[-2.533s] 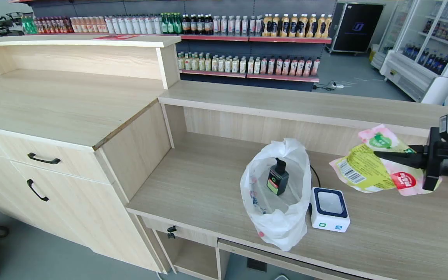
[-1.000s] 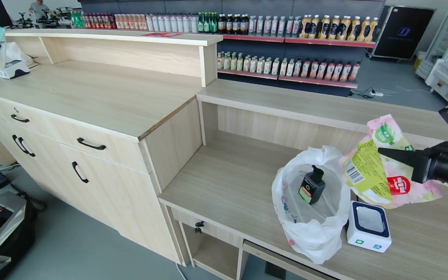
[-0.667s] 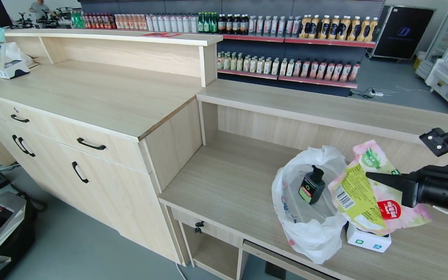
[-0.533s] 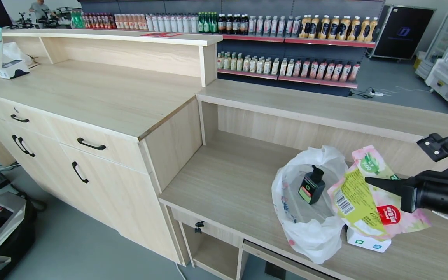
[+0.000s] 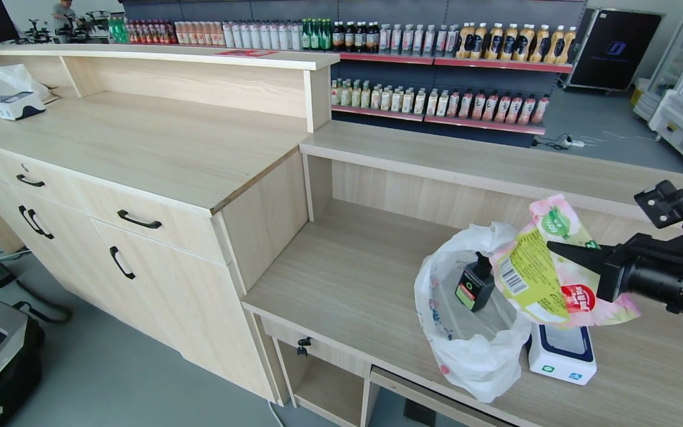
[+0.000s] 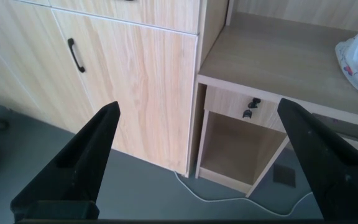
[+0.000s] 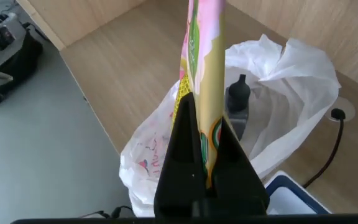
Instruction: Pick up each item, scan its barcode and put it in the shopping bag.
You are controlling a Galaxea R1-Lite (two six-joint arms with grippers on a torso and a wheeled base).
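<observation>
My right gripper (image 5: 567,256) is shut on a flat pink and yellow-green snack pouch (image 5: 546,267), holding it upright in the air over the right rim of the white plastic shopping bag (image 5: 466,356). The pouch's barcode faces my head camera. Seen edge-on in the right wrist view, the pouch (image 7: 205,68) rises from my gripper (image 7: 205,146) above the bag (image 7: 291,68). A dark pump bottle (image 5: 474,286) stands inside the bag. The white scanner (image 5: 561,359) with a dark blue rim sits on the counter right of the bag, partly under the pouch. My left gripper (image 6: 201,158) hangs open over the floor beside the counter.
The low wooden counter (image 5: 347,267) has a raised back ledge (image 5: 466,163) behind the bag and a taller cabinet (image 5: 140,166) to the left. A black cable (image 7: 334,146) runs behind the scanner. Shelves of bottles (image 5: 436,71) line the aisle beyond.
The camera shifted early on. Since then my right gripper dipped the pouch down over the scanner, then lifted it and carried it left to the bag's rim.
</observation>
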